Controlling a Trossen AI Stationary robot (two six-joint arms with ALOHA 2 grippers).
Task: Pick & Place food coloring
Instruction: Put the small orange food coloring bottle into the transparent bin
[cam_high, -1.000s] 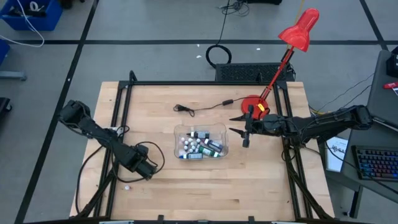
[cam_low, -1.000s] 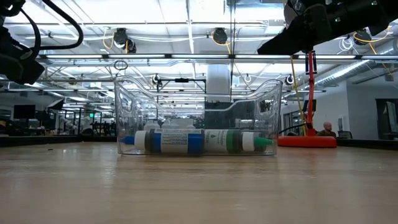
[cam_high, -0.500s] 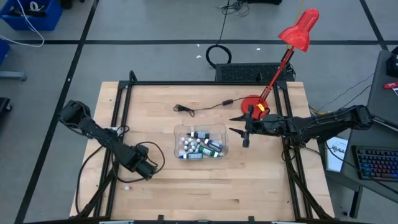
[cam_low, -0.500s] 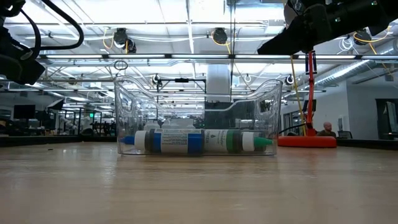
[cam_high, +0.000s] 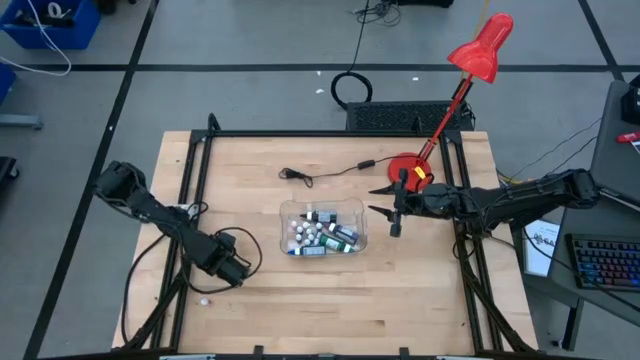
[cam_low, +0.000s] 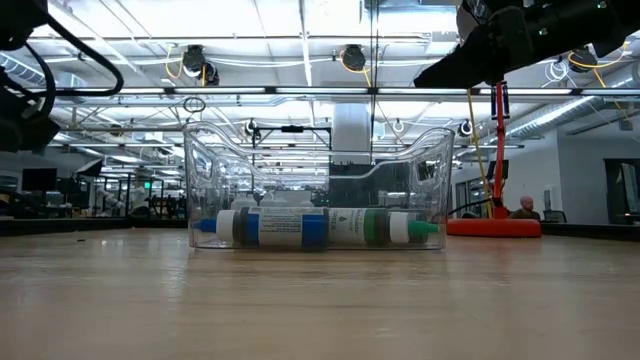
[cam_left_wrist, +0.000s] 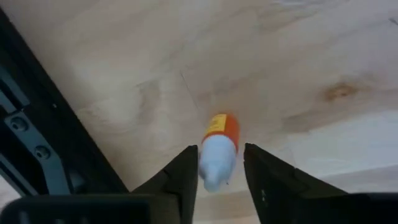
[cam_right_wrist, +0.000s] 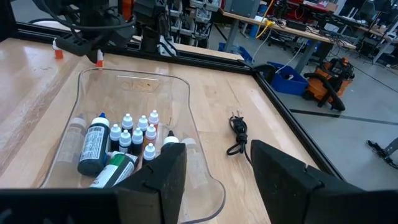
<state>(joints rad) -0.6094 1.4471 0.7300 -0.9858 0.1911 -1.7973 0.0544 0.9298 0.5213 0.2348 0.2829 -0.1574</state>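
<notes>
Left gripper (cam_left_wrist: 216, 163), low in the left wrist frame, fingers closing around an orange food-coloring bottle (cam_left_wrist: 219, 149) standing on the table (cam_left_wrist: 298, 56). Apparently light, rigid, slick plastic; grip the body, not the white cap. Right gripper (cam_high: 394, 214), open, waits right of the clear tub (cam_high: 292, 212).

Bright, even overhead light; ceiling lamps (cam_low: 345, 58) glare, and the left wrist view is blurred.
</notes>
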